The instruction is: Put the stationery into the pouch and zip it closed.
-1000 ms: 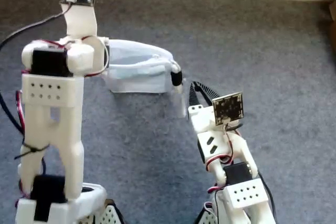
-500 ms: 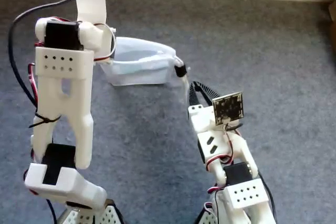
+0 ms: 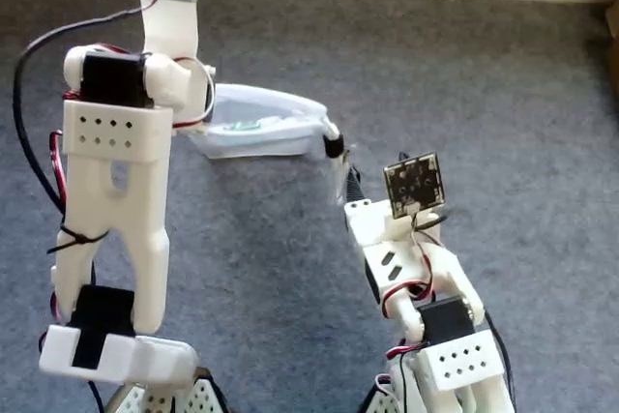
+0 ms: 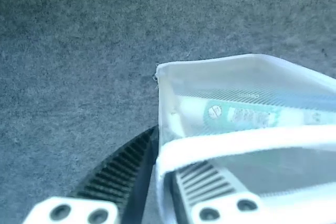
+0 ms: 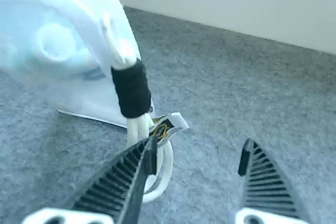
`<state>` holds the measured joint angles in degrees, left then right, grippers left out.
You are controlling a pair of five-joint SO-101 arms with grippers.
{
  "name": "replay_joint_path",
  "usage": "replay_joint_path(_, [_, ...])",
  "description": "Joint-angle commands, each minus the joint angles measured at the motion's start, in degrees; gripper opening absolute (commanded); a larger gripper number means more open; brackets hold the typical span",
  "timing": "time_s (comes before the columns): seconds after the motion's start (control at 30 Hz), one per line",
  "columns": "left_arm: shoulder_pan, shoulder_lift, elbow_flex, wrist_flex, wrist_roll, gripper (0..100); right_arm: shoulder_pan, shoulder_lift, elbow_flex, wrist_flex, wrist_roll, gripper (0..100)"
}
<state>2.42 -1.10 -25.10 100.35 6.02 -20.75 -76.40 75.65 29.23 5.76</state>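
We judge the loading to be done and the zipping to be the step in hand. The translucent white pouch point(image 3: 256, 128) lies across the far side of the grey worktop point(image 3: 503, 94), between the two arms. Through its wall in the left wrist view we see a green-labelled stationery item point(image 4: 236, 115) inside. The left tool point(image 4: 163, 156) is clamped on one end of the pouch, with the edge of the fabric pinched between its two black jaws, so that end is anchored. At the opposite end is the zip pull point(image 5: 131, 90), a black sleeve with a white cord loop point(image 5: 157, 177) hanging below it. The right tool point(image 5: 197, 156) sits just beside it with its jaws spread wide and nothing in them. The cord loop lies at the tip of the black jaw and not clearly inside the gap. We cannot tell how far the zip is run, nor whether the pouch rests on the worktop or hangs a little above it. The next move, as we read it, calls for shifting the right tool sideways until the pull sits between its jaws. It would then close firmly on the black sleeve and not on the slack cord, and draw the pull along the zip line while the left tool holds the pouch taut against that pull.
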Motion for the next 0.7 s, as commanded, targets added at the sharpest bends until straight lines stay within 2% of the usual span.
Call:
replay_joint_path(0.0, [5.41, -5.14, 6.99, -1.05, -0.44, 1, -1.89, -1.1, -3.74, 0.48, 0.0, 24.5])
replay_joint_path(0.17, [5.85, -10.68, 15.52, -6.15, -0.44, 1, -8.13, -1.1, -3.65, 2.15, 4.92, 24.5])
replay_joint_path(0.33, [5.85, -15.69, 23.69, -10.46, -0.44, 1, -8.66, -1.1, -3.56, 1.98, 5.1, 24.5])
replay_joint_path(0.67, [5.85, -21.85, 32.75, -16.26, -0.44, 1, -8.66, -1.01, 3.74, -10.33, 5.1, 24.1])
